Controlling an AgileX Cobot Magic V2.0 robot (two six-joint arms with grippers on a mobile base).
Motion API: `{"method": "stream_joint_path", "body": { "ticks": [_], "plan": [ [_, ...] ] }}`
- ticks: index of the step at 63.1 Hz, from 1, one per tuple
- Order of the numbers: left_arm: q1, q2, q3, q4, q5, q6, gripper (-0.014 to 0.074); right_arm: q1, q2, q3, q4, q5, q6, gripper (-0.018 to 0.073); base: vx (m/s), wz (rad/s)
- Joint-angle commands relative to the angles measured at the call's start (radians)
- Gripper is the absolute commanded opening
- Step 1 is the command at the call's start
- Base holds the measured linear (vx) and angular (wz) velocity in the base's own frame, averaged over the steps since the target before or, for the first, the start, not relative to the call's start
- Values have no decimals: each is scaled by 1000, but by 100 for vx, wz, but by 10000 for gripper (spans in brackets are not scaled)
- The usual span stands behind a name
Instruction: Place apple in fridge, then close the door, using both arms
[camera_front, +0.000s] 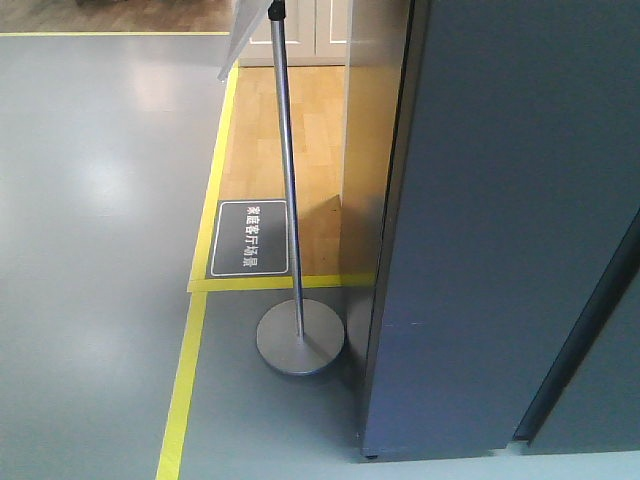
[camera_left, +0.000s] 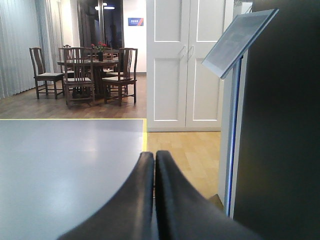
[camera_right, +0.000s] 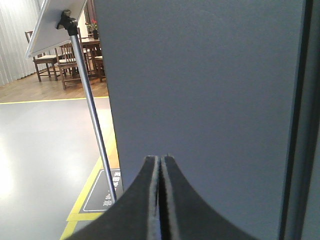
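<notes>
We see no apple in any of the three views, so we cannot say where it lies. The fridge (camera_front: 500, 230) fills the right half of the front-facing view as a tall dark-grey front, and its door (camera_front: 610, 360) at the far right edge is parted from the main panel by a dark slanting gap. Whether that gap means the door stands ajar we cannot tell, and nothing of the white inside, the shelves or the bins shows, so their contents are hidden from us.

In the right wrist view the same grey front (camera_right: 200, 100) stands directly ahead of our right gripper (camera_right: 161, 200), whose two black fingers (camera_right: 177, 205) are pressed together with only a thin seam between them and nothing held. Our left gripper (camera_left: 154, 200) is likewise clenched, its fingers (camera_left: 132, 205) meeting along a narrow line, empty, with the fridge's dark side (camera_left: 285, 125) at its right.

Just left of the fridge stands a sign stand (camera_front: 290, 200), a slim metal pole rising from a round grey base (camera_front: 300, 338) and carrying a tilted board (camera_right: 55, 22). Beside the base a dark floor label (camera_front: 249, 238) lies on the wooden floor, bordered by yellow tape (camera_front: 185, 390) on the grey floor. Farther off, white double doors (camera_left: 185, 62) and a dining table with dark wooden chairs (camera_left: 90, 70) stand well apart from us.
</notes>
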Motion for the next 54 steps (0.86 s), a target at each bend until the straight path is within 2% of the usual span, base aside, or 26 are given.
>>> {"method": "stream_joint_path", "body": {
  "ticks": [1,7,54],
  "plan": [
    [-2,-16,21,-13,-77,-11,-6,-2,-15,14,-14,-95,-43,-3,0,0],
    [-2,-16,21,-13,-77,-11,-6,-2,-15,14,-13,-120,-67,-3,0,0],
    [-2,-16,21,-13,-77,-11,-6,-2,-15,13,-9,-127,-67,-3,0,0]
  ]
}}
